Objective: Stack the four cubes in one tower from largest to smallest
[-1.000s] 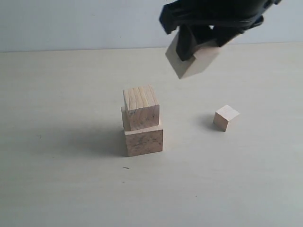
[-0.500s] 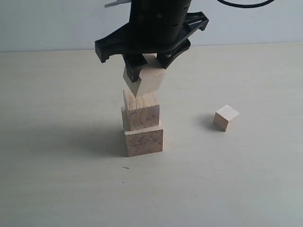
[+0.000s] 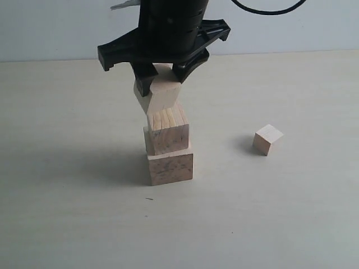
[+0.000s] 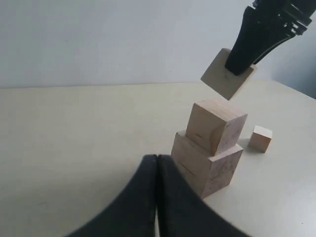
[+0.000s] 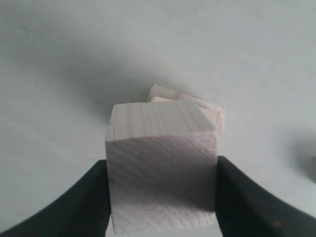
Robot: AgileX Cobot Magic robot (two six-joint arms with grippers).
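The right claw (image 3: 161,75) grips the third cube (image 3: 159,95) between its two fingers, one on each opposite side face. The third cube hangs tilted in the jaws, one lower corner pointing down.

Directly below the claw stands the second cube (image 3: 166,131), which rests on the largest cube (image 3: 170,167). The second cube sits turned slightly out of line with the largest cube. Whether the third cube touches the top of the second cube cannot be told.

The smallest cube (image 3: 267,139) lies alone on the table (image 3: 67,213), off to one side of the claw and well apart from the stack.

The left claw (image 4: 156,170) has its fingers pressed together and holds nothing. It sits low, well apart from the right claw.
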